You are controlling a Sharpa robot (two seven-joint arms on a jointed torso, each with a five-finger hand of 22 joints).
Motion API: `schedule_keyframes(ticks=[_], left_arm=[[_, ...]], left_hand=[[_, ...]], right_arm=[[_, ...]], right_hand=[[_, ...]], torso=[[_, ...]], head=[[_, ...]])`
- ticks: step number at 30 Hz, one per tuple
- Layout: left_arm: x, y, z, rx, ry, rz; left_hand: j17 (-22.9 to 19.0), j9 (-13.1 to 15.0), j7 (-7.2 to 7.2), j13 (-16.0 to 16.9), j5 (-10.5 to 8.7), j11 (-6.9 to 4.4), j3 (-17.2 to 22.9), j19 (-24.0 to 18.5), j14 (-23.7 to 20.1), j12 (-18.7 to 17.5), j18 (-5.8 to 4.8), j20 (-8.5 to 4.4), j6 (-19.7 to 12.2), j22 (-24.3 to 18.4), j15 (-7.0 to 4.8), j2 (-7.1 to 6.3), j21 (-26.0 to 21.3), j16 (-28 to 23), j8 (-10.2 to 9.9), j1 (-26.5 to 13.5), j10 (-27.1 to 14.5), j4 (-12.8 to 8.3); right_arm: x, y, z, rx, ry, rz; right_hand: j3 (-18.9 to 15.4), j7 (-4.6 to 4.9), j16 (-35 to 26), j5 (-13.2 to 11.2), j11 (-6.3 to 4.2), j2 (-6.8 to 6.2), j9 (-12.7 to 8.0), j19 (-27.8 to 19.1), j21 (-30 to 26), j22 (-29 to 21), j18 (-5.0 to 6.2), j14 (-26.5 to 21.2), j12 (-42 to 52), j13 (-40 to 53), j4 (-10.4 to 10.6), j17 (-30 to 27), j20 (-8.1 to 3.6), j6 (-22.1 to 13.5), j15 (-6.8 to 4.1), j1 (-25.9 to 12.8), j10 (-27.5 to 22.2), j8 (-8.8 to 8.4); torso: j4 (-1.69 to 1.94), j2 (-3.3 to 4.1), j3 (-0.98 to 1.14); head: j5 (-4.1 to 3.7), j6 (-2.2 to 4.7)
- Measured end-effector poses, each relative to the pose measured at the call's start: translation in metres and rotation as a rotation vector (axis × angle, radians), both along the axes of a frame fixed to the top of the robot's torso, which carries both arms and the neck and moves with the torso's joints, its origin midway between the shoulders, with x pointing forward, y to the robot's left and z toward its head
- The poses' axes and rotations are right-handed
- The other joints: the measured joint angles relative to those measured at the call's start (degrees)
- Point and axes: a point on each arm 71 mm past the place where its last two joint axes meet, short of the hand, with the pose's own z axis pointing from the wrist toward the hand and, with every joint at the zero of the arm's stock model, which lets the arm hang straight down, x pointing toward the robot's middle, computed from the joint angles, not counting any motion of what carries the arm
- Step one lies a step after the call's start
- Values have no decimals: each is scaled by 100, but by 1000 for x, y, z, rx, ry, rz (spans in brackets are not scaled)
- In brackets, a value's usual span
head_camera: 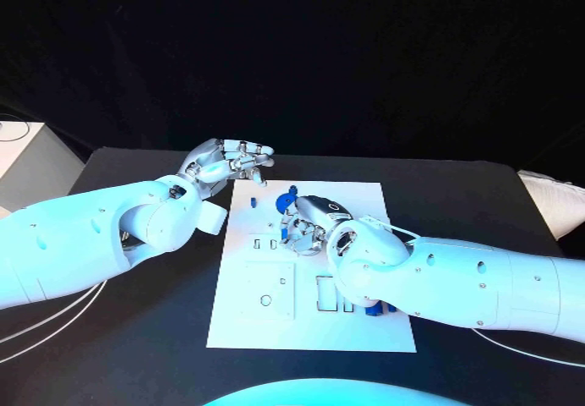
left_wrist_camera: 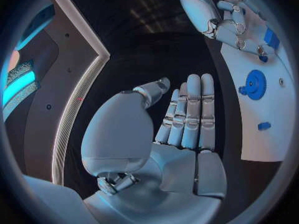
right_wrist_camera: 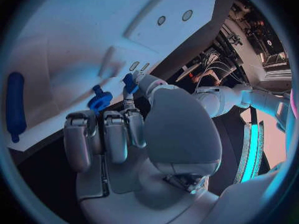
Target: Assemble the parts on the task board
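Note:
The white task board (head_camera: pixel 305 330) lies mid-table. A blue gear (head_camera: pixel 286 201) stands on its far part, also seen as the blue gear (left_wrist_camera: pixel 254 84) and the blue gear (right_wrist_camera: pixel 99 100). My right hand (head_camera: pixel 314 222) hovers over the board just near of the gear, fingers curled, pinching a small blue part (right_wrist_camera: pixel 129 82) between thumb and a fingertip. My left hand (head_camera: pixel 229 161) floats above the table by the board's far left corner; its fingers (left_wrist_camera: pixel 190 109) lie straight and side by side, holding nothing. A small blue piece (left_wrist_camera: pixel 264 126) sits on the board near the gear.
A long blue peg (right_wrist_camera: pixel 15 107) lies on the board. More blue parts (head_camera: pixel 378 309) sit in slots at the board's right side, partly hidden by my right arm. A white box (head_camera: pixel 24 165) stands at the table's far left.

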Motion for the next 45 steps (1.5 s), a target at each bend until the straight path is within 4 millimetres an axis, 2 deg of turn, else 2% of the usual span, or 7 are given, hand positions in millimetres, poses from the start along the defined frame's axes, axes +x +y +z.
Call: schedule_keyframes(ticks=[12,28,41,43,45], left_arm=[[0,-1,-1,1,2,-1],[1,-1,-1,2,3,-1],[1,0,-1,3,4,-1],[1,0,-1,3,4,-1],[1,0,-1,3,4,-1]], left_hand=[[0,-1,0,-1,0,0,0,0,0,0,0,0,0,-1,0,0,0,0,0,0,0,0],[0,-1,0,-1,0,0,0,0,0,0,0,0,0,4,1,0,0,20,0,0,0,0],[0,-2,0,-2,0,0,0,1,-1,-1,0,0,0,3,1,0,0,19,0,0,-1,0],[0,-2,0,-2,0,0,0,1,-1,-1,0,0,0,3,1,0,0,19,0,0,-1,0],[0,-2,0,-2,0,0,0,1,-1,-1,0,0,0,3,1,0,0,19,0,0,-1,0]], right_arm=[[-8,8,-6,-25,-12,19],[-12,12,-12,-40,-29,35],[-9,11,-15,-56,-39,33],[-8,11,-15,-58,-41,32],[-8,11,-15,-59,-42,32]], right_hand=[[-16,-14,0,-8,0,9,0,0,-3,-1,-1,0,0,-1,16,0,0,-6,0,-37,0,28],[-16,-26,0,17,0,9,0,0,-4,-1,0,0,0,-2,16,0,0,-16,0,-37,0,59],[-56,-45,0,16,12,-91,3,0,-29,-2,0,0,-58,-3,55,4,0,-30,0,-136,-12,149],[-56,-16,0,17,31,-119,177,0,-29,-2,0,0,-71,-3,55,4,0,-66,0,-164,-31,161],[-56,15,0,17,31,-119,211,0,-30,-2,0,0,-71,-3,55,4,0,-98,0,-164,-31,154]], torso=[[-7,1,3],[-8,-1,4],[-13,-5,7],[-15,-4,9],[-15,-4,10]], head=[[18,-66],[58,-100],[58,-120],[60,-121],[61,-122]])
